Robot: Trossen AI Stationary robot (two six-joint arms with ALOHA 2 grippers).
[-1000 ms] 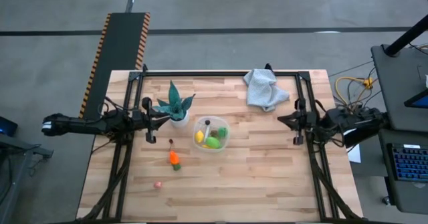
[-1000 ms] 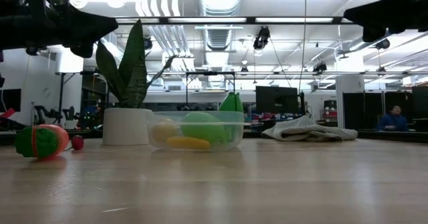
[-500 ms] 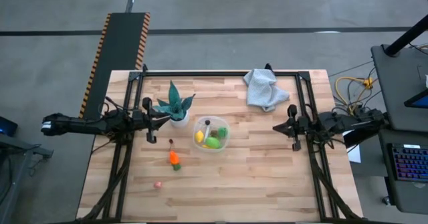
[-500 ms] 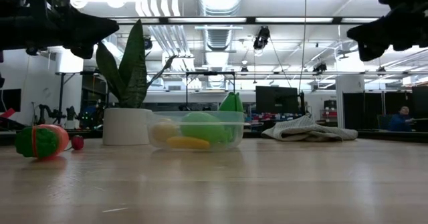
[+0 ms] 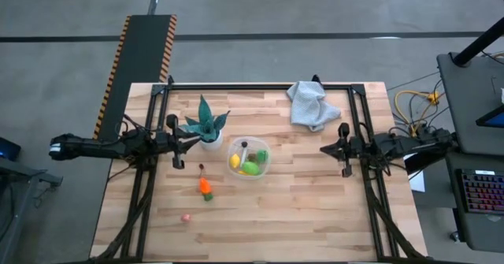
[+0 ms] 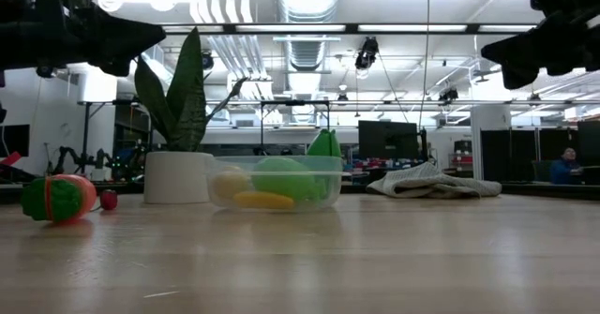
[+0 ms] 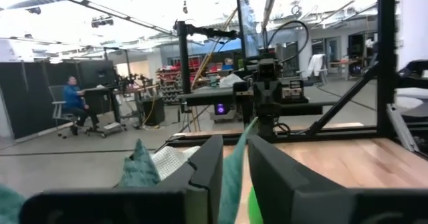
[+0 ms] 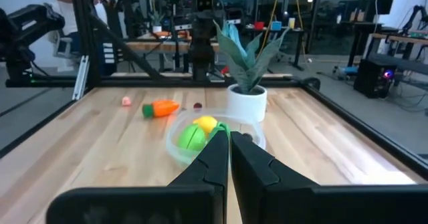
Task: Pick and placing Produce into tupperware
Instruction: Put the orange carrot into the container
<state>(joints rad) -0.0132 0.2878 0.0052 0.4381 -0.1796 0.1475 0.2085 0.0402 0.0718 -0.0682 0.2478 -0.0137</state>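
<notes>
The small clear plastic tupperware tub with rounded corners (image 5: 248, 158) sits mid-table, just beside the white pot of the spiky teal plant (image 5: 207, 128), and already holds yellow and green toy produce (image 5: 245, 165). Three pieces lie outside it, all on the left arm's side: a small dark brown piece (image 5: 201, 167), an orange carrot-shaped toy with a green top (image 5: 205, 187) nearer the front edge, and a small pink piece (image 5: 186, 217) farther out again. The carrot's long axis appears to run roughly front to back. The left gripper (image 5: 194, 141) hangs above the table beside the plant, fingers slightly parted and holding nothing; it is judged the nearer arm for all three pieces. The right gripper (image 5: 324, 149), fingers pressed together and empty, hovers well apart across the tub. A crumpled pale grey cloth (image 5: 312, 105) lies toward the table's far edge on the right arm's side.
</notes>
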